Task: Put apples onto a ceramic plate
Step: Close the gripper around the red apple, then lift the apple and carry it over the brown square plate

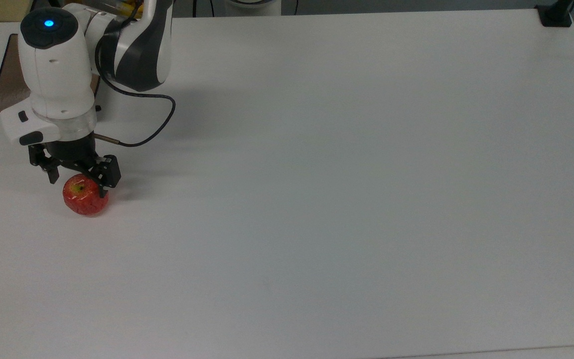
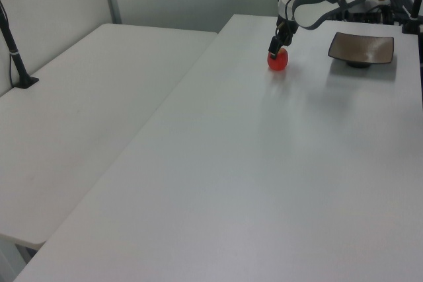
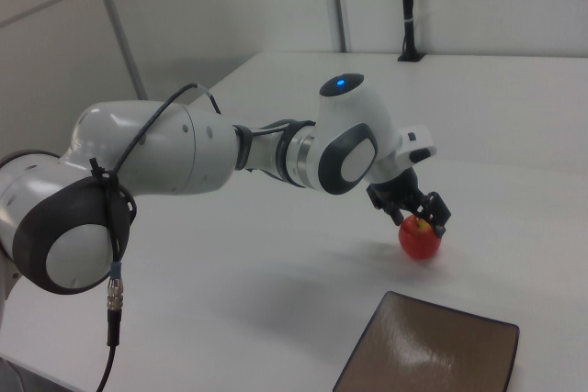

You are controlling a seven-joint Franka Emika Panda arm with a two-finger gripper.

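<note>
Red apple (image 1: 85,195), small and glossy, yellow-green around the stem, resting on the white bench (image 1: 347,199) directly beneath the end effector (image 1: 77,180). Round, so no long axis to line up with; only centring counts. End effector spread open and empty, pointing down, one finger (image 1: 103,184) at the apple's upper flank toward the top view's right, the other finger (image 1: 52,173) off toward the top view's left and slightly above the fruit's shoulder. Seen in the right view, end effector (image 3: 415,212) low over the crown of the apple (image 3: 419,240), fingers straddling the stem area, nothing gripped so far. In the left view, apple (image 2: 277,61) sitting just under the end effector (image 2: 275,48). Contact between finger and skin: cannot be told. Judged from this: apple lying just below and a touch forward of the midpoint between the fingers, toward the top view's bottom, so a short drop and a small shift forward likely needed before closing. Brown square ceramic plate (image 3: 432,352) lying behind the end effector, on the side away from the apple, near but apart, partly under the arm (image 1: 58,75) in the top view with a bare edge of the ceramic plate (image 1: 3,85) showing. Glossy round skin likely to slip under an off-centre pinch.
</note>
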